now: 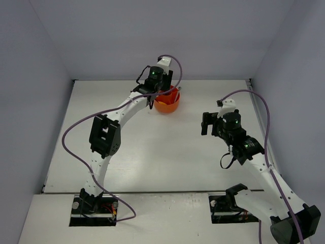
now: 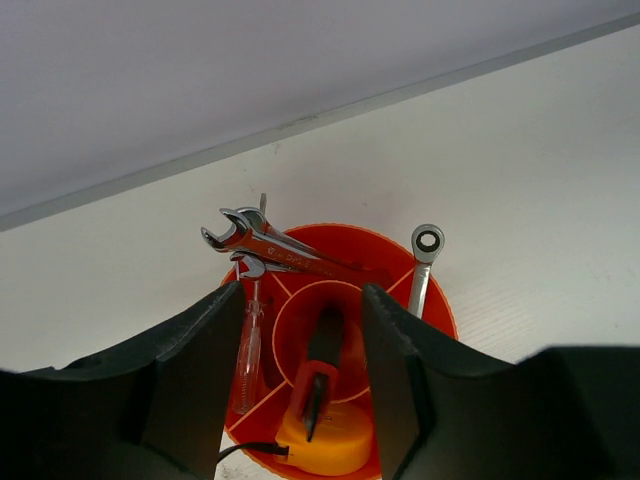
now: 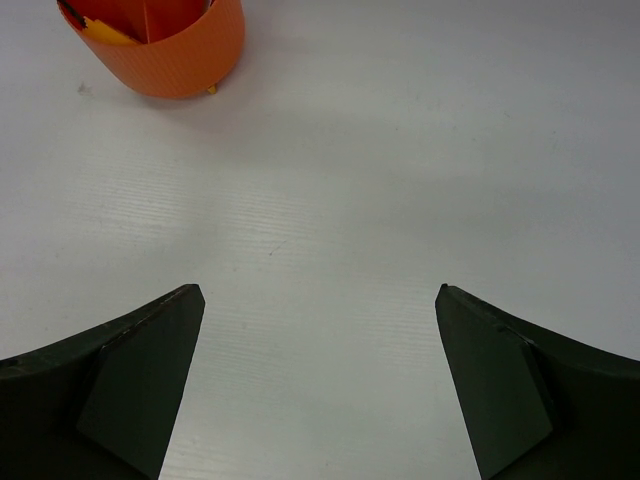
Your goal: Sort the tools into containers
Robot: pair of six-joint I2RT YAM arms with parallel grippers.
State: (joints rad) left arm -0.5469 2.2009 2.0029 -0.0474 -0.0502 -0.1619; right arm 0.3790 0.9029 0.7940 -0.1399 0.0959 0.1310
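The round orange tub stands at the back middle of the table. In the left wrist view the tub holds several silver wrenches, with a ring-ended one leaning in the right compartment. A thin screwdriver stands at the left. The red-black utility knife stands in the centre compartment, and the yellow tape measure sits at the near side. My left gripper hovers open right above the tub, its jaws either side of the knife without touching it. My right gripper is open and empty above bare table.
The right gripper is to the right of the tub and nearer me; the tub shows at the top left of its view. The left gripper covers the tub's back rim. Grey walls enclose the table on three sides.
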